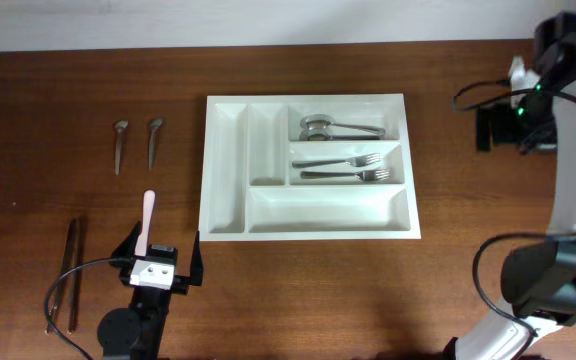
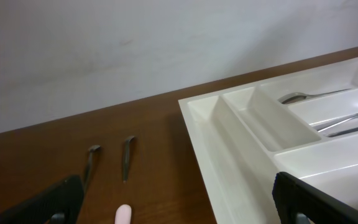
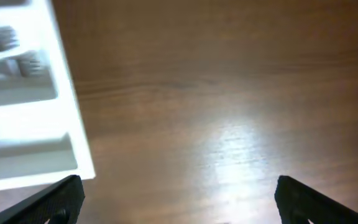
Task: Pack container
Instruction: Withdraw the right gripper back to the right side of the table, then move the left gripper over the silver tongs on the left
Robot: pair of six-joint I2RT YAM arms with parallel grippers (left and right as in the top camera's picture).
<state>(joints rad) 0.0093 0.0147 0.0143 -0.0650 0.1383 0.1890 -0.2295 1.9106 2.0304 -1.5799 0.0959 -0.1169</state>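
Note:
The container [image 1: 226, 165] is a white cutlery tray in the middle of the table. Two spoons [image 1: 336, 127] lie in its top right compartment and two forks [image 1: 346, 167] in the one below. The other compartments are bare. My left gripper [image 1: 161, 254] sits open near the front edge, left of the tray, with a pink handle [image 1: 146, 218] lying on the table between its fingers. In the left wrist view the gripper [image 2: 182, 205] is open, with the pink tip [image 2: 123, 214] low between the jaws. My right gripper [image 3: 179, 199] is open over bare wood, right of the container's corner [image 3: 73, 140].
Two small metal spoons [image 1: 120, 145] [image 1: 154, 142] lie left of the tray, also seen as spoons [image 2: 91, 163] [image 2: 127, 157] in the left wrist view. A pair of dark sticks [image 1: 66, 275] lies at the front left. The right arm [image 1: 568, 200] stands along the right edge.

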